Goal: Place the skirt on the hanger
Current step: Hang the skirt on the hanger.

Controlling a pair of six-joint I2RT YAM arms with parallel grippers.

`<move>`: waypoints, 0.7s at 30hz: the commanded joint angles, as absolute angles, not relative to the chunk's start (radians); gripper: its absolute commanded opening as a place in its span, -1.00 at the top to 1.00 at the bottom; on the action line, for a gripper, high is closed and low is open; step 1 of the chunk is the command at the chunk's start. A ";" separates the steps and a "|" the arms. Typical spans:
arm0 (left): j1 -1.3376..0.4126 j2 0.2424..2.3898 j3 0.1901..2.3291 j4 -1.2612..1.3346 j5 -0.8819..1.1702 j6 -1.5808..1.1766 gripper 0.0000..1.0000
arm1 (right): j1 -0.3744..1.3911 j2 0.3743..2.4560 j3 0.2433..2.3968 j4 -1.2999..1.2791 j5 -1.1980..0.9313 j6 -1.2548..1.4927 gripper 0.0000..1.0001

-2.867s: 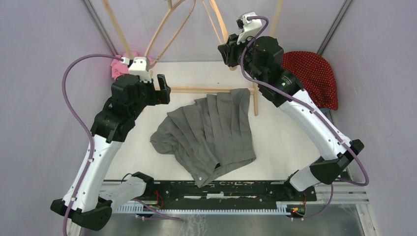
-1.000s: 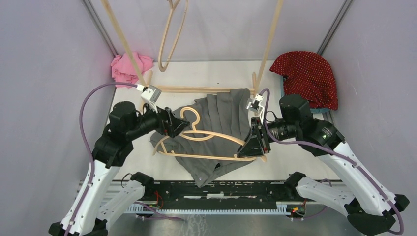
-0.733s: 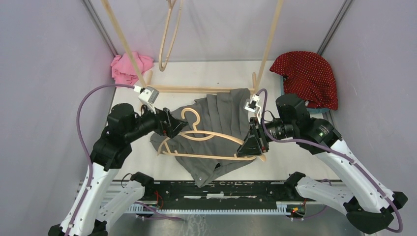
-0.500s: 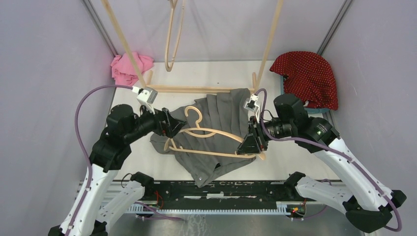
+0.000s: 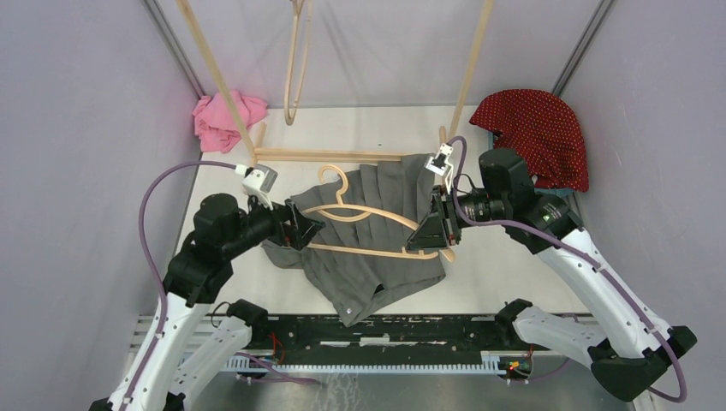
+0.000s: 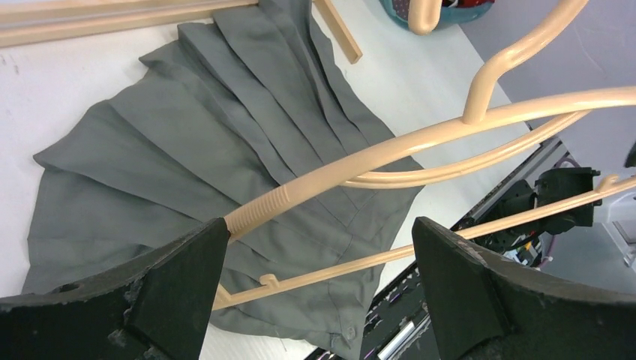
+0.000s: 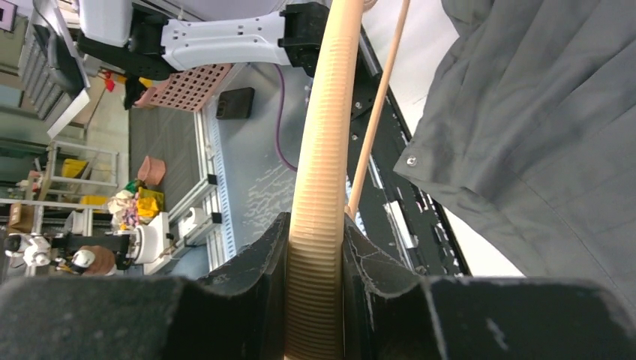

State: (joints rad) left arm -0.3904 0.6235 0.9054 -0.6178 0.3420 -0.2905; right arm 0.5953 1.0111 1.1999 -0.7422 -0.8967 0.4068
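Hanger (image 6: 360, 159) poised above the flat-lying skirt (image 5: 368, 274): right gripper (image 5: 431, 233) pinches one ribbed end, left gripper (image 5: 301, 229) fingers spread near the other; next, probably, lowering it onto the skirt.

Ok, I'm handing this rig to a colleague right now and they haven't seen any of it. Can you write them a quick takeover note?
Right gripper: shut on one ribbed end of the beige hanger, holding it over the skirt.
Left gripper: jaws wide open by the hanger's other end, not clamped.
Grey pleated skirt: lying spread on the table beneath the hanger, no part of it on the hanger.
Done: hanger is in hand and positioned above the skirt.
Left: the skirt itself has not yet been picked up or put on the hanger.
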 commanded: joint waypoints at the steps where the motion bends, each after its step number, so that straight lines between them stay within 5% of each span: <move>1: -0.393 0.617 0.893 -0.562 0.344 -0.294 -1.00 | 0.586 0.998 1.226 -0.566 -1.058 0.479 0.98; 12: -0.392 0.603 0.964 -0.614 0.440 -0.266 -0.97 | 0.585 0.967 1.176 -0.462 -1.132 0.559 0.98; 21: -0.393 0.574 0.943 -0.590 0.587 -0.307 -0.17 | 0.585 1.013 1.206 -0.481 -1.114 0.535 0.96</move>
